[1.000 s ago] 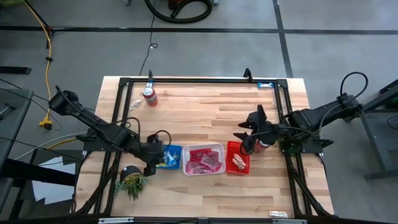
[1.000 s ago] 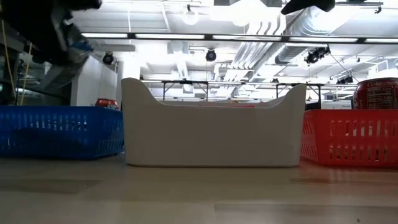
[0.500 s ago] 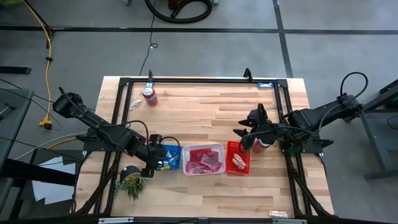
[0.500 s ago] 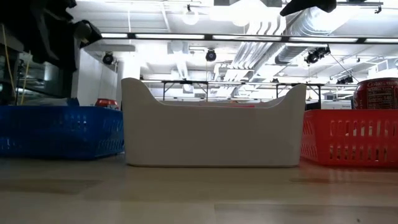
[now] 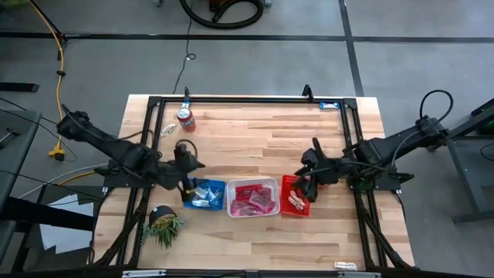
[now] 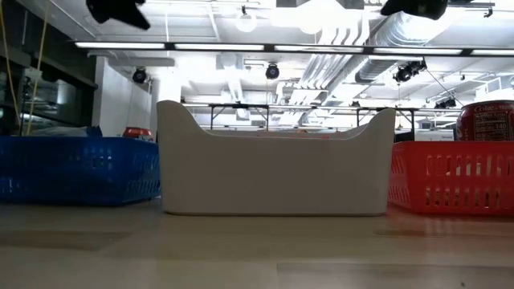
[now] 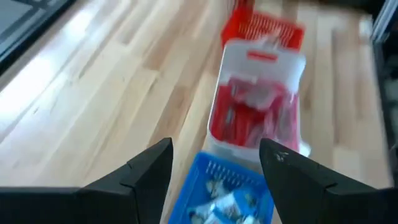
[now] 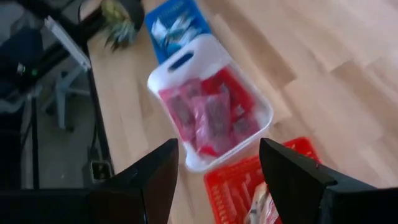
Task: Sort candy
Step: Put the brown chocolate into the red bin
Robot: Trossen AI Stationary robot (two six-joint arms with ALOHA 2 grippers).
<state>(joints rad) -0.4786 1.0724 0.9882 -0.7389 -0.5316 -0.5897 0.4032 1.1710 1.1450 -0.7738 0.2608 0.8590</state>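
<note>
left tool (image 5: 187,166) lifted off blue tray (image 5: 207,194) | fingers apart, empty | candy (image 5: 201,194) below it | right tool (image 5: 306,171) apart, empty

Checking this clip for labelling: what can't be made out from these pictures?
- Low view: contents of the white plastic bin and blue mesh basket, hidden by their walls.
- Left wrist view: wrapped sweets in the blue basket are motion-blurred and cut by the edge.
- High view: the red mesh basket is partly covered by the right claw.
</note>
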